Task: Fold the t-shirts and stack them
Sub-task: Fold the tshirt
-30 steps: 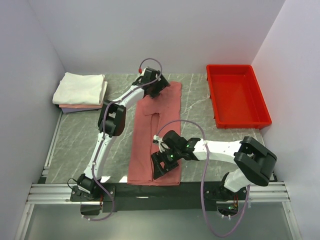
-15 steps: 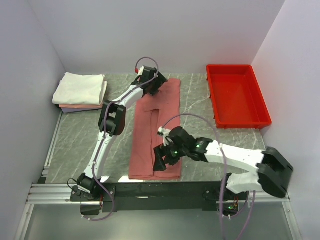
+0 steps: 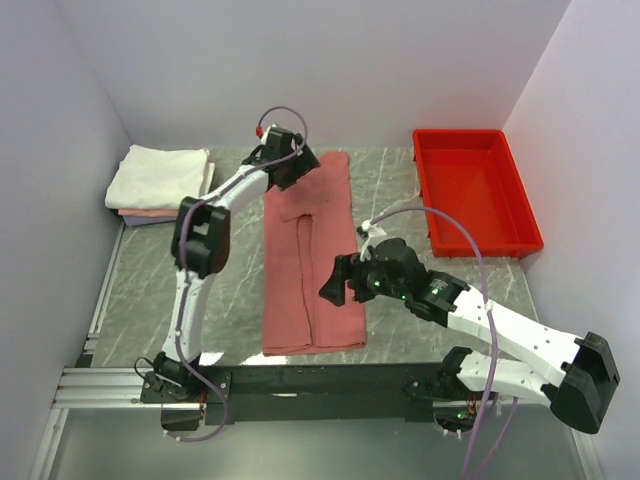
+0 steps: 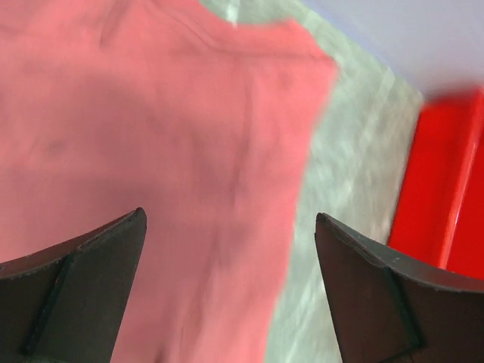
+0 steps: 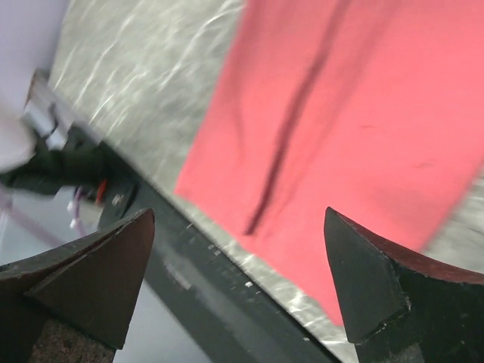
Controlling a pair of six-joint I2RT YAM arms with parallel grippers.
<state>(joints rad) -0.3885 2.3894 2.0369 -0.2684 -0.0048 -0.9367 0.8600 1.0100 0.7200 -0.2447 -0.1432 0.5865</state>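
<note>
- Table [image 3: 150, 270]: grey, marbled, with walls on three sides.
- Red shirt [image 3: 300, 290]: lies flat down the middle of the table as a long strip. One end is close to the near edge and the other is near the back wall. A fold line runs along its length.
- Tray [image 3: 422, 190]: bright red, at the far right corner, apart from the red shirt.
- Stack [image 3: 160, 178]: folded shirts in the far left corner, a white one on top and a pale pink one showing beneath. It is well apart from the red shirt.
- Left gripper [image 4: 228, 215]: over the far end of the red shirt, fingers spread wide with nothing between them. Its wrist view shows the shirt's far corner and the tray beyond. Whether it touches the cloth cannot be told.
- Right gripper [image 5: 239, 212]: above the right side of the red shirt, about halfway along. Its fingers are wide apart and hold nothing. Its blurred wrist view looks down on the shirt's near end and the table edge.
</note>
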